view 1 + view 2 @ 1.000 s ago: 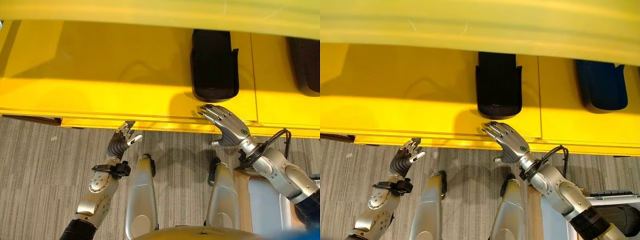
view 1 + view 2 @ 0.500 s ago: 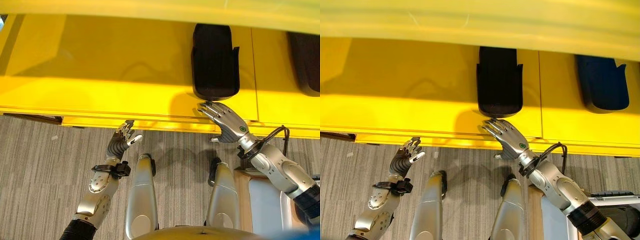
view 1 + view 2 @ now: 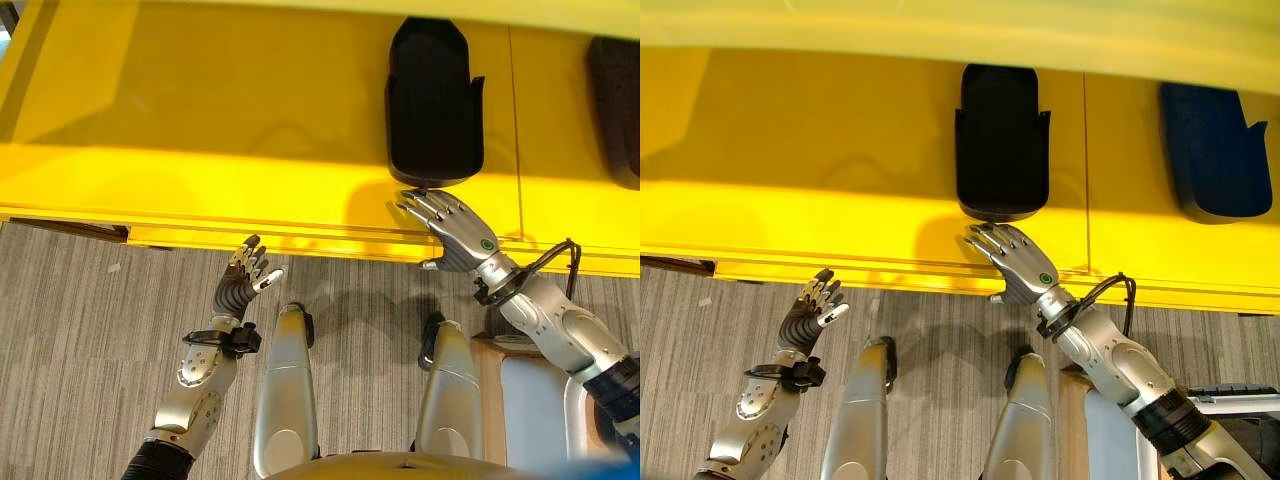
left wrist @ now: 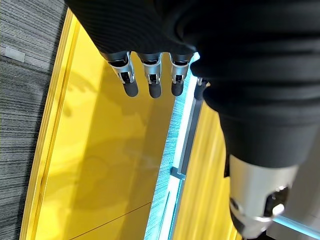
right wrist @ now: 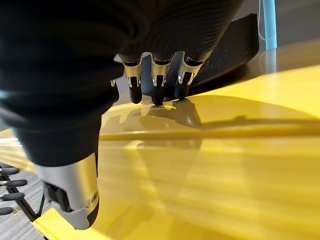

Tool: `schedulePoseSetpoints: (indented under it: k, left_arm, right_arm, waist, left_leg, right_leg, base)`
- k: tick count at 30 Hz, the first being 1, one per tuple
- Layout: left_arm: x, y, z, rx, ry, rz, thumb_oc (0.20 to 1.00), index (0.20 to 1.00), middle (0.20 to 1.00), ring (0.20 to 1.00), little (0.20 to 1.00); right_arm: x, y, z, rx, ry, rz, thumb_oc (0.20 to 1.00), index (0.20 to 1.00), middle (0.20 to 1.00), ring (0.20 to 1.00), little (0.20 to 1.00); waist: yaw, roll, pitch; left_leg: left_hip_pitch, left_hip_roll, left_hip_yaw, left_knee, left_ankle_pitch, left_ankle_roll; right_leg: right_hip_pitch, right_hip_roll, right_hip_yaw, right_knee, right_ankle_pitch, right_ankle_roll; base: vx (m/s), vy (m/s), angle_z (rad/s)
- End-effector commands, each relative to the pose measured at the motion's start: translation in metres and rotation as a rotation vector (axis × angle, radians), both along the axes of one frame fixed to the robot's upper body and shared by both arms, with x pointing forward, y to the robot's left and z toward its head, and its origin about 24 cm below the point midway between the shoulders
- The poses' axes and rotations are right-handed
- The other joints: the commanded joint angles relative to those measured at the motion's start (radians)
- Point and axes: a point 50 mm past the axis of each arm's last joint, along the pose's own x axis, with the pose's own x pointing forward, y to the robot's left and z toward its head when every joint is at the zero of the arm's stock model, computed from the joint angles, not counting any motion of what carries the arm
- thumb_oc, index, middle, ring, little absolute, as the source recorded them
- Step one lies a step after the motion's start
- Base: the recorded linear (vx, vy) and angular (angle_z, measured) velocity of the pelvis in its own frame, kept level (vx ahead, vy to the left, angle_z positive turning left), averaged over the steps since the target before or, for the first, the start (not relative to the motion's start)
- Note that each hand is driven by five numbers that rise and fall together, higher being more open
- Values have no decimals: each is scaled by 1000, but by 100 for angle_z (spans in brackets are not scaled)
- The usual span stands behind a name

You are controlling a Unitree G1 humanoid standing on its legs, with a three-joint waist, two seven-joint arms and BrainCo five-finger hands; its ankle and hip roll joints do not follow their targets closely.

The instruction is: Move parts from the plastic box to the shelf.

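The right hand (image 3: 1018,266) is over the front edge of the yellow shelf (image 3: 820,150). Its fingers are straight and spread, and it holds nothing. A black part (image 3: 1001,142) lies on the shelf just past its fingertips, very close. Another dark part (image 3: 1213,152) lies on the shelf farther off to the right. The left hand (image 3: 243,281) is up over the grey floor (image 3: 80,330), near the shelf's edge, fingers loose and empty.

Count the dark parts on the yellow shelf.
2. One black part sits just beyond the right hand; a second dark part lies further to the robot's right. More could be hidden beyond the view's edges.
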Motion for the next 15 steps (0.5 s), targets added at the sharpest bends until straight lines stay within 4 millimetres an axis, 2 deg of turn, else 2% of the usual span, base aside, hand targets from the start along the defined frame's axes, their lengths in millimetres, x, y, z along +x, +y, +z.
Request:
schedulePoseSetpoints:
  k: [1, 2, 5, 7, 8, 9, 10, 11, 12, 13, 15]
  left_arm:
    - [-8, 2, 4, 28, -41, -27, 1000, 1000, 1000, 1000, 1000]
    - [-9, 2, 3, 27, -37, -27, 1000, 1000, 1000, 1000, 1000]
    - [-9, 2, 3, 25, -35, -32, 1000, 1000, 1000, 1000, 1000]
    - [-9, 1, 2, 25, -32, -35, 1000, 1000, 1000, 1000, 1000]
    - [-9, 1, 2, 24, -34, -35, 1000, 1000, 1000, 1000, 1000]
    - [-9, 2, 2, 24, -33, -35, 1000, 1000, 1000, 1000, 1000]
    - [-8, 1, 3, 25, -33, -39, 1000, 1000, 1000, 1000, 1000]
    - [-8, 1, 2, 26, -32, -44, 1000, 1000, 1000, 1000, 1000]
    - [-9, 2, 1, 26, -27, -43, 1000, 1000, 1000, 1000, 1000]
    - [-9, 2, 1, 27, -24, -43, 1000, 1000, 1000, 1000, 1000]
    - [-9, 2, 1, 27, -25, -45, 1000, 1000, 1000, 1000, 1000]
  right_arm:
    - [7, -2, 1, 10, -26, -41, 1000, 1000, 1000, 1000, 1000]
    - [9, -2, 2, 16, -34, -46, 1000, 1000, 1000, 1000, 1000]
    - [11, -2, 4, 16, -43, -51, 1000, 1000, 1000, 1000, 1000]
    - [14, -3, 3, 21, -42, -69, 1000, 1000, 1000, 1000, 1000]
    - [17, -4, 4, 26, -48, -79, 1000, 1000, 1000, 1000, 1000]
    - [18, -4, 5, 29, -52, -83, 1000, 1000, 1000, 1000, 1000]
    - [19, -4, 5, 27, -52, -88, 1000, 1000, 1000, 1000, 1000]
    - [22, -4, 5, 26, -56, -98, 1000, 1000, 1000, 1000, 1000]
    - [23, -5, 5, 27, -56, -104, 1000, 1000, 1000, 1000, 1000]
    - [24, -5, 5, 26, -58, -107, 1000, 1000, 1000, 1000, 1000]
    - [26, -5, 6, 26, -63, -114, 1000, 1000, 1000, 1000, 1000]
  waist:
    - [24, -1, -66]
    - [26, 1, -71]
    - [27, 2, -71]
    - [29, 3, -70]
    - [30, 4, -65]
    - [30, 4, -65]
    - [31, 5, -69]
    - [31, 6, -65]
    - [33, 7, -65]
    - [34, 8, -70]
    - [35, 10, -69]
  left_leg:
    - [-57, -18, 3, 3, 53, 36]
    - [-53, -16, -1, 9, 29, 33]
    - [-55, -15, 0, 14, 24, 33]
    - [-54, -16, 1, 12, 24, 34]
    - [-65, -20, 3, 3, 55, 40]
    - [-67, -20, 2, 5, 55, 40]
    - [-58, -19, -2, 12, 27, 35]
    - [-69, -21, 1, 7, 54, 41]
    - [-70, -20, 2, 9, 53, 41]
    - [-61, -19, -1, 14, 28, 37]
    - [-65, -19, -1, 20, 23, 37]
  right_leg:
    - [-84, 43, 6, 108, 14, -68]
    - [-80, 47, 9, 117, -8, -61]
    - [-82, 47, 11, 122, -13, -61]
    - [-83, 45, 13, 122, -13, -61]
    - [-93, 42, 10, 112, 14, -69]
    - [-93, 42, 10, 113, 13, -69]
    - [-86, 44, 15, 123, -13, -60]
    - [-97, 41, 10, 115, 12, -68]
    - [-99, 40, 11, 118, 12, -68]
    - [-93, 42, 15, 125, -10, -60]
    - [-97, 43, 18, 132, -14, -60]
  base:
    - [0, 0, 0]
    - [0, 0, 0]
    - [26, -7, 1]
    - [-41, 4, 0]
    - [-78, 3, -1]
    - [0, 0, 0]
    - [0, 0, 0]
    - [0, 0, 0]
    - [0, 0, 0]
    - [91, -15, 0]
    - [44, -8, -1]
